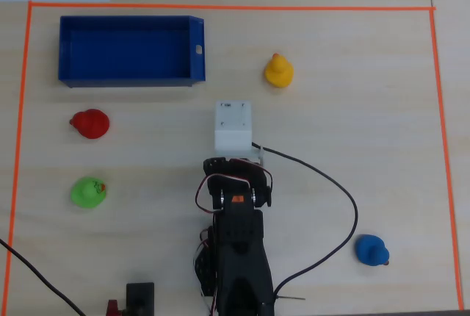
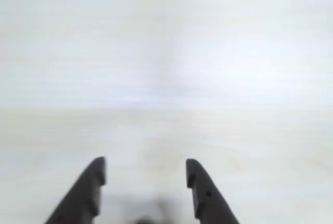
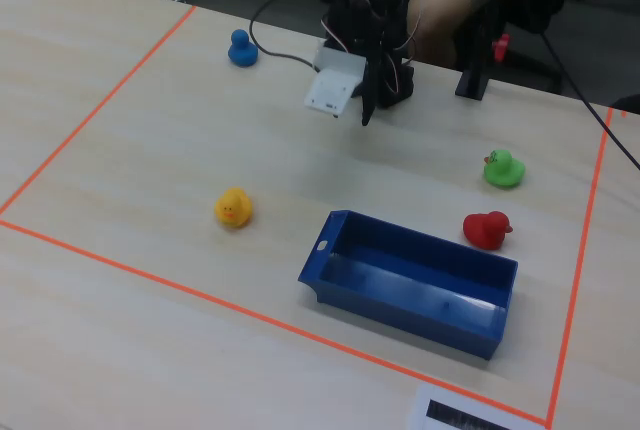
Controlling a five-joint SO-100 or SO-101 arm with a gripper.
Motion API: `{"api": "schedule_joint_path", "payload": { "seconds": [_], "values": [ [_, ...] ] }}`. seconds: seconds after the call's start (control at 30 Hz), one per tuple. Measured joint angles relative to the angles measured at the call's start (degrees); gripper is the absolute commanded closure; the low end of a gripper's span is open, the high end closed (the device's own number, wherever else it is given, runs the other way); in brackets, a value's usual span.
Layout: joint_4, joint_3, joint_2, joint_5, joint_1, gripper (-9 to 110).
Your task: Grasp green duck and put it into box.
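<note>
Four ducks, green duck (image 1: 89,192) near tape edge (image 1: 16,147), box (image 1: 197,44) apart.

Green duck (image 1: 89,192) upright, apart from empty blue box (image 1: 197,66).

We see the arm (image 1: 235,250) folded up near the bottom edge in the overhead view, black links stacked, white wrist block (image 1: 233,126) pointing up-frame. In the wrist view the gripper (image 2: 145,174) shows two dark fingers (image 2: 86,190) spread apart with nothing between them. In the fixed view the gripper (image 3: 366,110) points down, tips just above the surface.
</note>
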State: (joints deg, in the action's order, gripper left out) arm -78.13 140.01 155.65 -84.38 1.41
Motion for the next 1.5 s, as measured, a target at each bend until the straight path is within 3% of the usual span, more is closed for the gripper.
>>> {"api": "schedule_joint_path", "payload": {
  "seconds": [0.23,0.5,0.67,0.93,1.5],
  "values": [
    [-12.92,-28.74,-14.15,15.21,-21.18,74],
    [-10.9,-42.1,-33.84,32.61,-46.49,73],
    [-5.27,-46.41,-46.49,37.71,-56.69,74],
    [2.99,-45.0,-52.82,38.94,-58.1,74],
    [17.93,-26.46,-53.53,39.29,-57.04,74]
  ]
}}
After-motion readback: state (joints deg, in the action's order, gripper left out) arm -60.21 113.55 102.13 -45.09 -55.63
